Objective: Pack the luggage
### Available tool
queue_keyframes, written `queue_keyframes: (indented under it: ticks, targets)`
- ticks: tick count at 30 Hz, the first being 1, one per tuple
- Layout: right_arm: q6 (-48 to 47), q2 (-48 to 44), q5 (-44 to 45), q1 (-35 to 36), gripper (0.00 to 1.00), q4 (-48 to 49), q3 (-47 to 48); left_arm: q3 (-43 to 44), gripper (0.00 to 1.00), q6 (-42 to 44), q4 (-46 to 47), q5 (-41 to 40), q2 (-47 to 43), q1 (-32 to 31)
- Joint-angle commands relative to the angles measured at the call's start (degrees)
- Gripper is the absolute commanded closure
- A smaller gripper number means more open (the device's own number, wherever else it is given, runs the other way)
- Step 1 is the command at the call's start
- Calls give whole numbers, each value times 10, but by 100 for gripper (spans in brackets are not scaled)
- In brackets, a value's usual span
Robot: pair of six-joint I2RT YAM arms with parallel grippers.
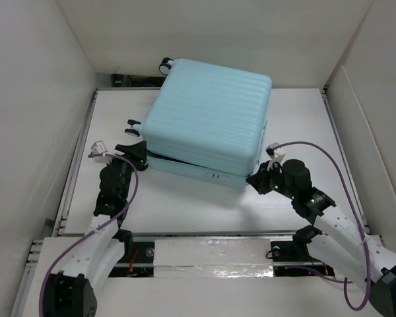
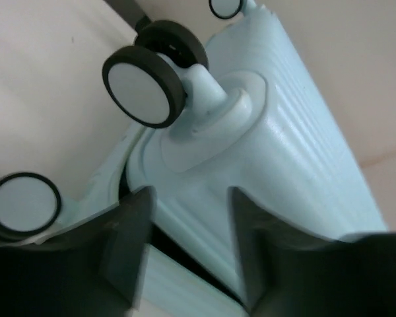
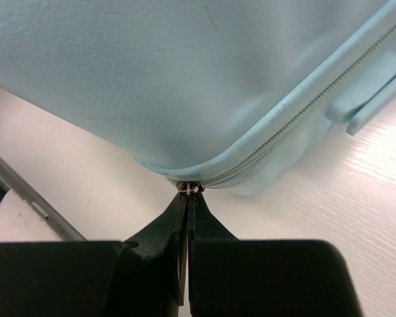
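The pale aqua luggage (image 1: pixel 211 112) lies flat in the middle of the table, lid down but with a dark gap along its near-left corner. My left gripper (image 1: pixel 140 157) is open at that corner, its fingers (image 2: pixel 129 244) astride the shell edge (image 2: pixel 204 218) below the caster wheels (image 2: pixel 145 86). My right gripper (image 1: pixel 256 178) is at the near-right corner, shut on the small metal zipper pull (image 3: pixel 189 187) of the luggage zipper (image 3: pixel 284 135).
White walls enclose the table (image 1: pixel 204 205) on the left, back and right. A metal rail (image 1: pixel 211 254) runs along the near edge between the arm bases. A raised lock block (image 3: pixel 376 92) sits on the luggage's side.
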Motion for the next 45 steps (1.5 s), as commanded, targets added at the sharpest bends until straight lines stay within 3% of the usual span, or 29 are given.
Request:
queue_keyframes:
  ticks: [1, 2, 3, 4, 7, 9, 11, 12, 15, 17, 19, 20, 26, 33, 39, 45]
  targets:
    - [-8, -56, -27, -8, 100, 155, 40, -13, 62, 55, -98, 35, -89, -19]
    - [-13, -64, -22, -8, 100, 142, 39, -22, 68, 61, -115, 42, -103, -34]
    - [-15, -69, -20, -8, 100, 138, 36, -30, 75, 76, -115, 101, -114, -34]
    - [-17, -73, -18, -14, 100, 133, 32, -42, 87, 82, -119, 130, -118, -34]
    - [-19, -80, -17, -20, 100, 122, 27, -68, 94, 102, -105, 231, -87, -34]
    - [-20, -82, -15, -20, 100, 119, 21, -82, 94, 106, -83, 276, -75, -34]
    - [-18, -83, -13, -20, 100, 121, 16, -73, 100, 121, -73, 273, -51, -55]
    - [-18, -82, -13, -20, 100, 122, 13, -59, 100, 130, -81, 233, -38, -78]
    - [-19, -79, -12, -20, 100, 118, 9, -18, 100, 138, -67, 123, 18, -211]
    - [-15, -76, -4, -20, 100, 122, 5, 14, 91, 135, -37, 77, 90, -318]
    - [-13, -76, -1, -20, 100, 125, -1, 51, 69, 132, -34, 3, 152, -381]
    - [-13, -79, 2, -20, 100, 125, -1, 83, 65, 129, -27, -12, 205, -414]
    - [-17, -85, -10, -20, 100, 120, -5, 116, 47, 100, 61, 24, 314, -408]
    - [-31, -93, -31, -20, 100, 107, -2, 166, 46, 114, 78, 48, 382, -402]
    - [-28, -100, -18, -13, 100, 94, -15, 175, 53, 107, 132, 75, 412, -408]
    - [1, -68, 60, 97, 100, 134, -30, 216, 60, 93, 167, 89, 467, -425]
